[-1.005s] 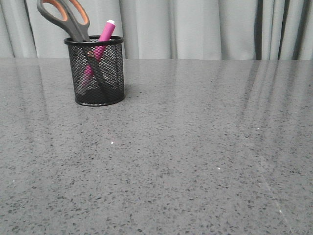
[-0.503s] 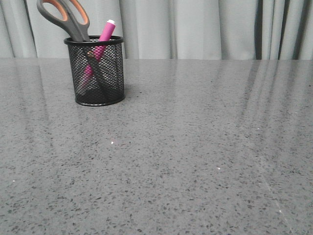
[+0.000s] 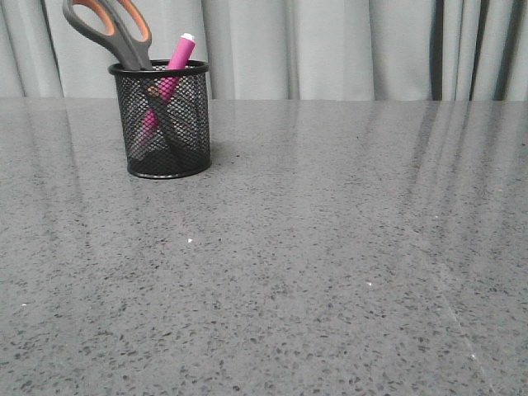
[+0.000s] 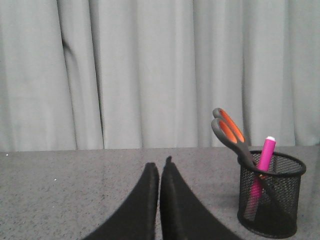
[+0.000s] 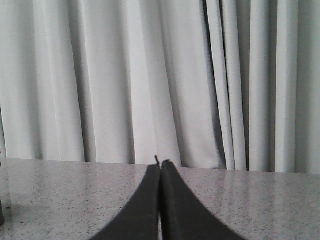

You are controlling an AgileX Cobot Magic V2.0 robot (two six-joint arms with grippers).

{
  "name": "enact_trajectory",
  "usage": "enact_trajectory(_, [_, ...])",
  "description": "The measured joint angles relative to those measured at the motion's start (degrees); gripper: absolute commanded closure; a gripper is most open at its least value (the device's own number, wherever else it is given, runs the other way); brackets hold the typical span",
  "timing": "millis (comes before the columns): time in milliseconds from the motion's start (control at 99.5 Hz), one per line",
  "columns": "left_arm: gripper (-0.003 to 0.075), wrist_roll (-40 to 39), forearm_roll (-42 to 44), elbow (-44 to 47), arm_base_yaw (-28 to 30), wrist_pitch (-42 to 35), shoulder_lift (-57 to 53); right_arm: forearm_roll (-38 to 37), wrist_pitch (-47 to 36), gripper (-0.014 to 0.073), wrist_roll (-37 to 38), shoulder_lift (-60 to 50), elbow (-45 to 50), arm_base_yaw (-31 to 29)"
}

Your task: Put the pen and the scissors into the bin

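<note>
Bin [image 3: 164, 124] stands upright on the table [image 3: 330, 247], far back on the left side, with the curtain [image 3: 330, 49] behind the table's far edge. Scissors [image 3: 115, 33] sit in the bin blades down, handles leaning out over the rim to the left; pen [image 3: 173, 62] is also in the bin, just right of the scissors, tilted right, and the two cross inside. Left gripper [image 4: 159, 167] sits near the bin, apart from it; right gripper [image 5: 160, 164] is well apart.

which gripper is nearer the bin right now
Left. The left gripper, shut, has the bin close in its wrist view. The right gripper, also shut, sees only a sliver of the bin at the left edge, besides table and curtain.
</note>
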Motion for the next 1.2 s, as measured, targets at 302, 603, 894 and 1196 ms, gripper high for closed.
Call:
enact_trajectory(302, [0.0742,-24.10,20.51,8.58,5.75,4.73,-4.45,0.00,0.00,0.0662,0.00,0.00,0.00,0.00])
enact_trajectory(603, [0.0742,-25.78,23.06,9.87,5.97,9.29,-6.85,0.09,-0.05,0.0662,0.00,-0.04,0.00,0.00])
enact_trajectory(894, [0.0742,-25.78,23.06,9.87,5.97,10.33,-6.85,0.09,-0.05,0.0662,0.00,-0.04,0.00,0.00])
enact_trajectory(1196, [0.0742,-25.78,23.06,9.87,5.97,10.33,-6.85,0.09,-0.05,0.0662,0.00,-0.04,0.00,0.00])
